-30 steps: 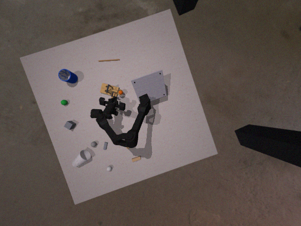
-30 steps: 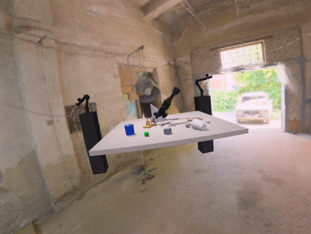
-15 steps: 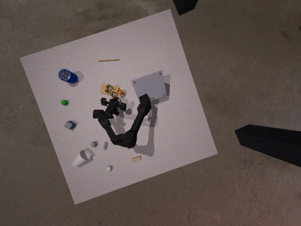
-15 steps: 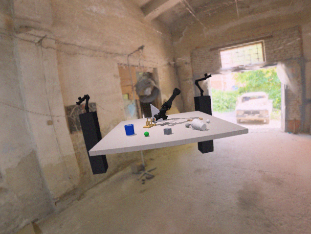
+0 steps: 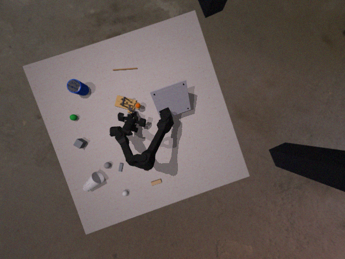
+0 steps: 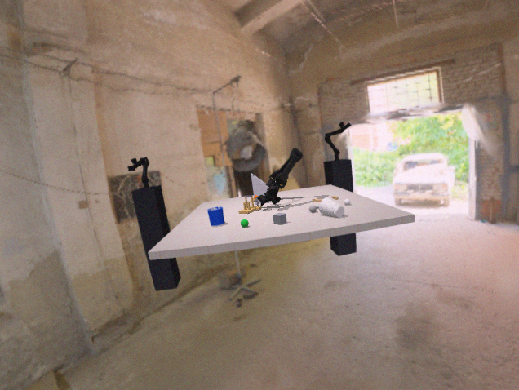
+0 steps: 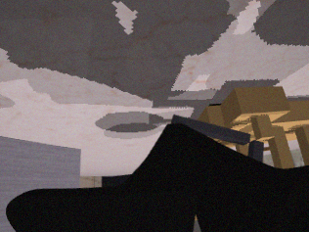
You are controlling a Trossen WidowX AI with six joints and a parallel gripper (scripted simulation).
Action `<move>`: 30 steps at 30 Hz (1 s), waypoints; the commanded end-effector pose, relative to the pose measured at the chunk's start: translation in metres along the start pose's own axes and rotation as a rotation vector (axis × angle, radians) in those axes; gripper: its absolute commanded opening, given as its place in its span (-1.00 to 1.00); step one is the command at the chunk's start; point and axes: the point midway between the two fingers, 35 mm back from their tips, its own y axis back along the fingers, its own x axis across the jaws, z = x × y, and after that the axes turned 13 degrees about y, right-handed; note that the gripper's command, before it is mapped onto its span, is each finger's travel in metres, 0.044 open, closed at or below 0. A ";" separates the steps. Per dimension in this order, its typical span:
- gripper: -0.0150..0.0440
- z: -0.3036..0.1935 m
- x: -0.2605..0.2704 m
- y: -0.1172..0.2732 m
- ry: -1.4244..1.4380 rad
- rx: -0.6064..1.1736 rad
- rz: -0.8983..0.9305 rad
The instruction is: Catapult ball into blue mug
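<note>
The orange ball sits at the catapult's cup end, the end away from the blue mug. It does not show in the wrist view. The wooden catapult stands on the table with its other end toward the mug. The blue mug stands upright at the table's left side. My gripper is shut and empty. Its fingertips are low at the catapult's near side, close to a dark bar. Whether they touch it is hidden.
A grey panel is beside the arm's base. A thin stick lies beyond the catapult. A green ball, a grey cube and a tipped white cup are also on the table.
</note>
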 end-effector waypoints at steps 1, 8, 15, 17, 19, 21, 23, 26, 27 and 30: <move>-0.49 0.006 0.002 -0.008 -0.001 -0.003 0.014; -0.49 -0.016 -0.002 0.066 0.002 -0.001 0.006; -0.49 -0.039 0.011 0.125 0.004 0.002 0.004; -0.31 -0.034 0.001 0.113 -0.019 -0.012 -0.012; -0.14 -0.036 -0.008 0.114 -0.069 -0.037 -0.028; 0.04 -0.039 -0.018 0.115 -0.123 -0.063 -0.045; 0.22 -0.043 -0.027 0.116 -0.177 -0.090 -0.061; 0.49 -0.049 -0.042 0.118 -0.260 -0.132 -0.085; 0.58 -0.051 -0.048 0.119 -0.289 -0.146 -0.092; 0.84 -0.058 -0.064 0.121 -0.375 -0.190 -0.115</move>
